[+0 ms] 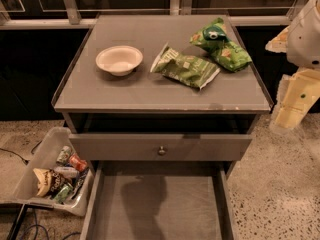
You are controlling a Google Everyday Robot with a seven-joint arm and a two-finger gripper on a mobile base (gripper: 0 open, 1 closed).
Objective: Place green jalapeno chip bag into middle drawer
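Pincer: the cream-coloured pincer [294, 109] hangs beyond the right edge of the bench, below the white arm housing [307, 31] and well apart from both bags. It is wide open, and nothing shows in its grip.
Bench: the grey bench [150, 96] carries a bowl and two bags on its top.
Middle drawer: the middle drawer [190, 209] is pulled out toward the camera below the bench, its flat floor bare apart from a shadow.
Upper drawer front: the closed drawer front [115, 146] sits just above the open drawer.
Bin: a clear bin [35, 166] of snack packets stands on the floor at the left, just beside the open drawer.
Task's thing: the green jalapeno chip bag [186, 66] lies flat on the bench top, right of centre, not yet picked up.
Neighbour bag: a brighter green bag [220, 46] lies behind and to the right, touching or nearly touching the jalapeno bag.
Bowl: a white bowl [119, 59] stands to the left, apart from the bags.
Knob: a small metal knob [161, 150] sits at the middle of the closed front.
Risk, wrong bag: reaching in from the right, the pincer would likely meet the brighter bag first and could take it or drag it along.
Risk, slip: a flat, crinkled bag probably gives a poor hold, so a shallow pinch may let it slide out on the way down.
Risk, drop point: a release too close to the bench edge could leave the bag caught on the closed front, or falling wide into the bin.
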